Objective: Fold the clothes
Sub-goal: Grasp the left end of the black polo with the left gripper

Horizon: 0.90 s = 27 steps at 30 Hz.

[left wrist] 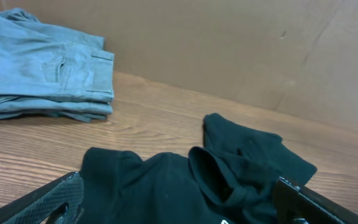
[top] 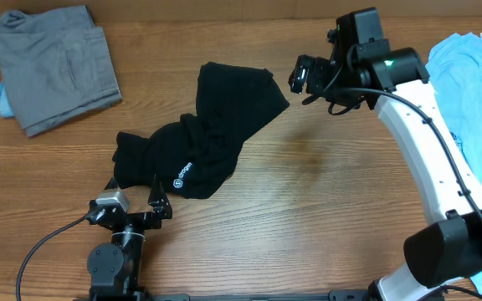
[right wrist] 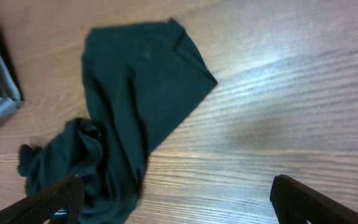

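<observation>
A crumpled black shirt with a small white logo lies mid-table, its upper part spread flat and its lower left part bunched. My left gripper is open at the shirt's near left edge, its fingers still above the bunched cloth. My right gripper is open and empty, held above the table just right of the shirt's upper corner. The right wrist view shows the shirt to its left and bare wood between the fingers.
A folded grey garment lies at the far left, also in the left wrist view. A light blue shirt lies at the right edge under the right arm. Bare wood spans the centre and front.
</observation>
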Each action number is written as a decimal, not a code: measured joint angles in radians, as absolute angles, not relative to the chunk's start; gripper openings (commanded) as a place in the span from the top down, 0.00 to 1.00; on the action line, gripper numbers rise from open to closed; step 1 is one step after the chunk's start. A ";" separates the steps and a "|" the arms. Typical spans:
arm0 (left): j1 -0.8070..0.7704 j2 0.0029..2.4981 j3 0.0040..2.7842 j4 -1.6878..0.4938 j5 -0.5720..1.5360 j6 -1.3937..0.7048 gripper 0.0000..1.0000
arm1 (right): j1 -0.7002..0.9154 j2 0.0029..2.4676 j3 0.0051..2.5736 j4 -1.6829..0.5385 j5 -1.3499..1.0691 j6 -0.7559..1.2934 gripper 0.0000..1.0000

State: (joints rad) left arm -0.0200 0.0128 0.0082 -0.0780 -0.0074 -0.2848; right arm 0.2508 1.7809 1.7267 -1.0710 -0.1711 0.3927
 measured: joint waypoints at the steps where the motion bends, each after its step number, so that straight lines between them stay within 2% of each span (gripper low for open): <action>1: -0.020 0.013 0.008 -0.078 -0.001 -0.289 0.00 | 0.251 1.789 1.723 -1.074 -0.174 0.393 0.00; 6: -0.020 0.013 0.009 0.083 0.176 -0.385 0.00 | 0.251 1.806 1.713 -1.074 -0.204 0.393 0.00; 9: -0.020 0.013 0.034 0.086 0.278 -0.414 0.00 | 0.251 1.806 1.713 -1.074 -0.212 0.393 0.00; 12: -0.020 0.017 0.101 0.014 0.314 -0.421 0.00 | 0.251 1.806 1.713 -1.074 -0.214 0.392 0.00; 16: -0.020 0.096 0.291 -0.170 0.262 -0.408 0.00 | 0.251 1.806 1.713 -1.063 -0.219 0.393 0.00; 19: -0.020 0.257 0.498 -0.426 0.180 -0.358 0.00 | 0.251 1.806 1.713 -1.060 -0.221 0.393 0.00; 21: -0.020 0.375 0.592 -0.521 0.136 -0.324 0.00 | 0.251 1.806 1.713 -1.063 -0.221 0.392 0.00; 27: -0.020 0.640 0.686 -0.542 0.107 -0.283 0.00 | 0.251 1.806 1.713 -1.081 -0.221 0.392 0.00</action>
State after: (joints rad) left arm -0.0200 0.6403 0.6861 -0.5419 0.1074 -0.2829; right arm 0.2512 1.8057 1.7126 -1.0809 -0.2211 0.3920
